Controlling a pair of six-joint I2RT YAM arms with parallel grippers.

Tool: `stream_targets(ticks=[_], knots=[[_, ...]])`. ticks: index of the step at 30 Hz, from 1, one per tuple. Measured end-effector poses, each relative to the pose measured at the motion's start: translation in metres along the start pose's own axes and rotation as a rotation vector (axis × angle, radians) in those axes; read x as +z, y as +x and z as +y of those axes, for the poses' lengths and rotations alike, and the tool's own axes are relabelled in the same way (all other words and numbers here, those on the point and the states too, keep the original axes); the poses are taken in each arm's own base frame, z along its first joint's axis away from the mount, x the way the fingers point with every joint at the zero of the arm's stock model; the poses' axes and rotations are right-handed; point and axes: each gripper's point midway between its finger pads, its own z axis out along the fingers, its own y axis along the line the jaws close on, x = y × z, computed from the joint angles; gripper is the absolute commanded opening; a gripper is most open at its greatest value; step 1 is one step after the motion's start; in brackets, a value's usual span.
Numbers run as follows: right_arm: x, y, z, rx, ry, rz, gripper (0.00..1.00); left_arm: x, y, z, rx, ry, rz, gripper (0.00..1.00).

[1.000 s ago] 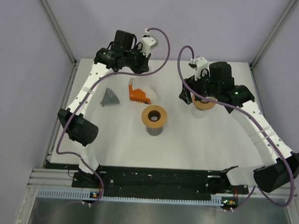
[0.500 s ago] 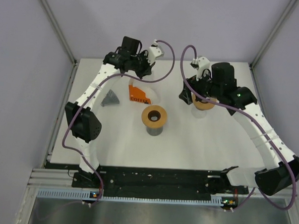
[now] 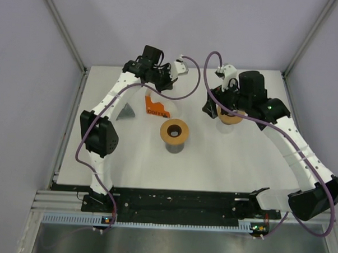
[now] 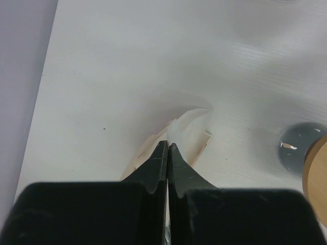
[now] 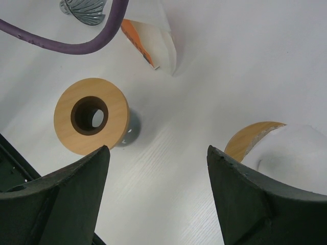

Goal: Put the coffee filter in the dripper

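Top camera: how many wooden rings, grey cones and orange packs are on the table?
Wooden rings: 2
Grey cone: 1
Orange pack: 1
Total: 4

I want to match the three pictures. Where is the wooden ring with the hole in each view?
Top external: wooden ring, table centre.
Left wrist: likely the wood edge at the right border.
Right wrist: left of centre.
Shared landmark: orange pack, beside it in top and right wrist views.
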Motion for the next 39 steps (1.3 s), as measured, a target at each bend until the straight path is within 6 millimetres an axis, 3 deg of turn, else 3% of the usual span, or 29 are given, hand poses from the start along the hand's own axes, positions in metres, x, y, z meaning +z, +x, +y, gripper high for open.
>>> stream_targets(ticks=[7, 14, 25, 33, 39], knots=[[0.001, 0.001, 0.0, 0.001, -0.001, 0.004, 0.77, 0.0, -0.006, -0.009, 0.0, 0.05, -0.034, 0.0], [0.006, 0.004, -0.001, 0.005, -0.001, 0.019, 0.77, -0.007, -0.017, -0.003, 0.035, 0.03, -0.054, 0.0], [0.006, 0.004, -0.002, 0.004, -0.001, 0.019, 0.77, -0.011, -0.015, 0.009, 0.097, -0.013, -0.032, 0.0], [0.006, 0.004, -0.002, -0.002, -0.001, 0.02, 0.77, -0.031, -0.049, 0.023, 0.147, -0.064, -0.107, 0.0], [0.009, 0.006, -0.002, -0.001, -0.001, 0.027, 0.77, -0.03, -0.048, 0.021, 0.148, -0.056, -0.107, 0.0]])
